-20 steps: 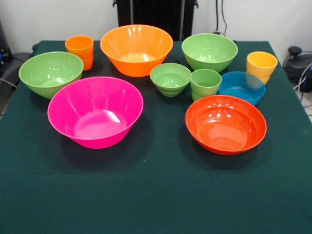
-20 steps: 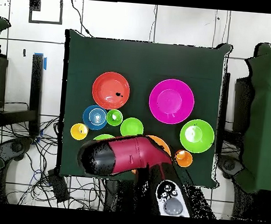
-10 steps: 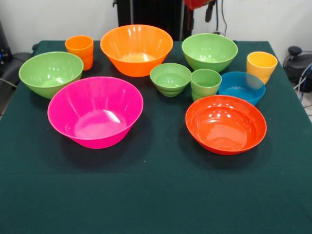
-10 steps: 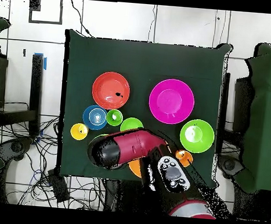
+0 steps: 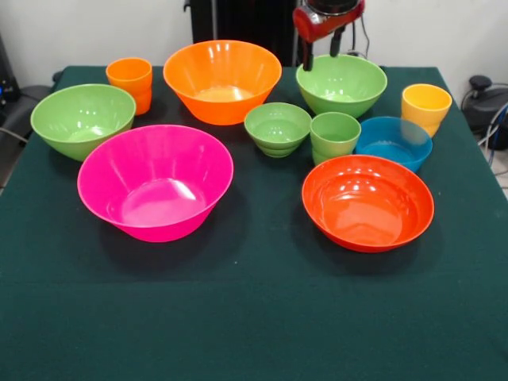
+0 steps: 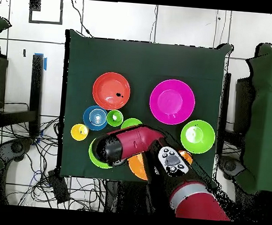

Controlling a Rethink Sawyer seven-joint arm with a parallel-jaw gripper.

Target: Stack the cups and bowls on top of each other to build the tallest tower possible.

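Note:
All cups and bowls stand apart on the green cloth, and none is stacked. The large pink bowl (image 5: 155,181) (image 6: 172,101) is front left and the red-orange bowl (image 5: 367,201) (image 6: 111,90) front right. Behind them are the small green bowl (image 5: 278,127), green cup (image 5: 334,136), blue bowl (image 5: 393,141), yellow-orange cup (image 5: 425,107), orange bowl (image 5: 222,79), orange cup (image 5: 130,82) and a left light green bowl (image 5: 82,119). My gripper (image 5: 320,49) hangs open and empty over the back left rim of the right light green bowl (image 5: 341,83).
In the overhead view the red arm (image 6: 124,146) lies over the light green bowl (image 6: 93,155) and the orange bowl (image 6: 137,167), hiding most of both. The table cloth (image 5: 254,317) reaches the front edge. Cables and grey equipment lie beside the table (image 5: 484,103).
The arm has come lower over the table's back row. The gripper, higher a second ago, has come down above the right light green bowl. No cup or bowl has moved.

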